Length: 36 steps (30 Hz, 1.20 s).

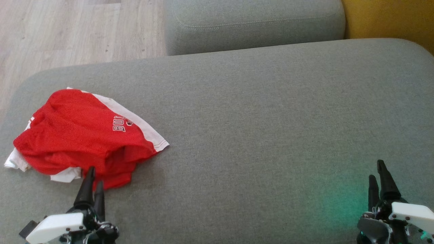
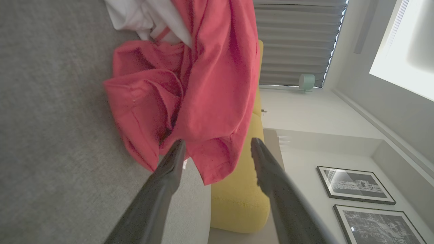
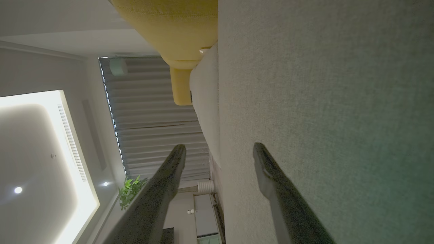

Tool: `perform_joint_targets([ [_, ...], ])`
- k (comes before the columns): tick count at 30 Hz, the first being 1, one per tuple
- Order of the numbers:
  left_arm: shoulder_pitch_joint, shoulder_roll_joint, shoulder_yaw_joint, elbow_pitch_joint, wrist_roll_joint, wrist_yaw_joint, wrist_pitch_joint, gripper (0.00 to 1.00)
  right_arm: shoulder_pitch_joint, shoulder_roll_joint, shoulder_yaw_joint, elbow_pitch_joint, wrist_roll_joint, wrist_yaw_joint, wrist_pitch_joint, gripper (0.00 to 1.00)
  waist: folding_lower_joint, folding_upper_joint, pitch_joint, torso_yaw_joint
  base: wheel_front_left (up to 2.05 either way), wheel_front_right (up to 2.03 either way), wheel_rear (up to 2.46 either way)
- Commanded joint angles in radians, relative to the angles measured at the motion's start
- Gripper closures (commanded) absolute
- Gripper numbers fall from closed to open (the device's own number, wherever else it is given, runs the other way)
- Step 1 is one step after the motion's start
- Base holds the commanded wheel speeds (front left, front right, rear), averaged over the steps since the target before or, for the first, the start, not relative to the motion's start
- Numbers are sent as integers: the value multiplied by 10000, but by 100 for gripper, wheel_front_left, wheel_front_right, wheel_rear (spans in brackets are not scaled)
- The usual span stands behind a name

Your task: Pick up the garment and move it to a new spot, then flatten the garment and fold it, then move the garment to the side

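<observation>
Left gripper, spread wide, empty, sits at crumpled garment's near edge; right gripper likewise spread, well apart rightward.

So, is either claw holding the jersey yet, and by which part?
Nothing is held. The left claw stands open at the near hem of the jersey; the right claw is open over bare sofa cushion.

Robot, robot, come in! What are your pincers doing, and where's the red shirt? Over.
Left pincer open, tips at the garment near edge. Right pincer open, over the grey cushion. Shirt crumpled at the cushion's left end. Nothing in the way.
</observation>
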Motion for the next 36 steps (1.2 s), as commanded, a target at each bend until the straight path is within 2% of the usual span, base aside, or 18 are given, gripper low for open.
perform_joint_targets([
  [1,-381,63,39,-386,109,-31,-65,0,-405,-34,60,-381,-142,-1,-133,0,0,0,-2,1,0,0,0],
  [10,-417,76,267,-424,407,-37,-298,0,-492,-40,111,-394,-710,-1,-368,0,0,0,-11,1,0,0,0],
  [17,-550,88,602,-570,866,-42,-503,0,-610,-44,27,-599,-1632,-1,-575,0,0,0,-4,18,0,0,0],
  [25,-689,102,954,-1013,1514,-15,-737,0,-762,-49,-11,-1227,-3322,-2,-811,0,0,0,8,48,0,0,0],
  [30,-765,112,1118,-1656,2281,220,-912,0,-818,-53,33,-1848,-4834,-2,-988,0,0,0,33,73,0,0,0],
  [36,-689,122,935,-2367,3177,549,-1087,0,-773,-57,275,-2328,-5978,-3,-1164,0,0,0,61,68,0,0,0],
])
